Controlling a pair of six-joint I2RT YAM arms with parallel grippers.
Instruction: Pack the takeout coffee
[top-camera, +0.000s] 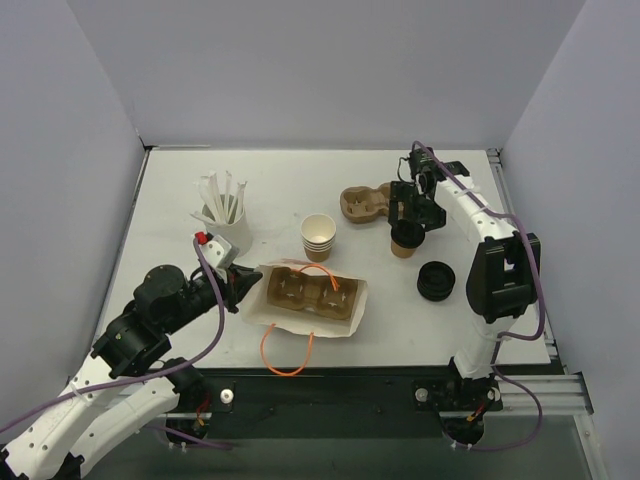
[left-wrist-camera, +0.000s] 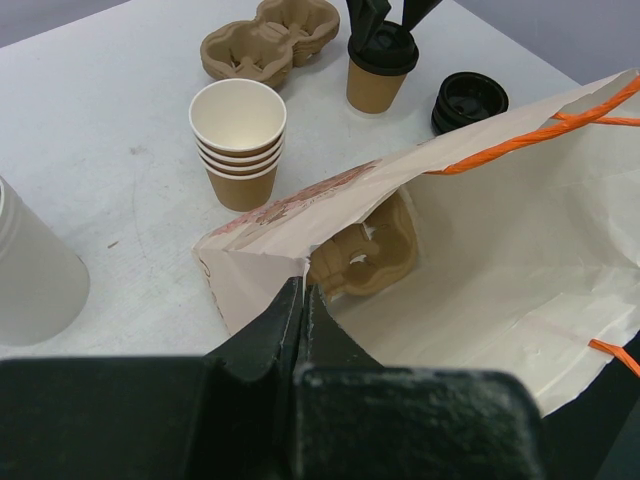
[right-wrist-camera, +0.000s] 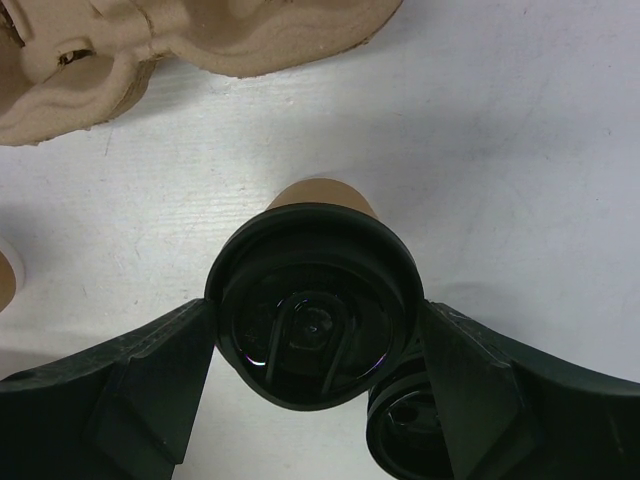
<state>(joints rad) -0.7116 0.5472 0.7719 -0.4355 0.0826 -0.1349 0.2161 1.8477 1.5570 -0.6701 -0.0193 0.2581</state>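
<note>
Left arm (top-camera: 130, 345): rises from the bench's near-left corner, elbow folded, forearm reaching right.
Left end effector (top-camera: 238, 286): roughly level, pointing right, fingers pressed together on the lip of the paper bag (top-camera: 352, 310).
Right arm (top-camera: 500, 270): stands at the near-right edge, stretched toward the far edge, wrist bent down.
Right end effector (top-camera: 407, 228): pointing down, fingers (right-wrist-camera: 150, 370) spread wide, touching opposite sides of the takeout coffee (top-camera: 404, 247) at its lid.

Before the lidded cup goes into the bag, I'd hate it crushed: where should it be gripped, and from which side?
Grip the lidded cup at the rim of its black lid, probably stiffer than the paper wall, coming straight down from above: it stands upright and the round rim offers two opposite sides. The right hand sits so, a finger on either side.
</note>
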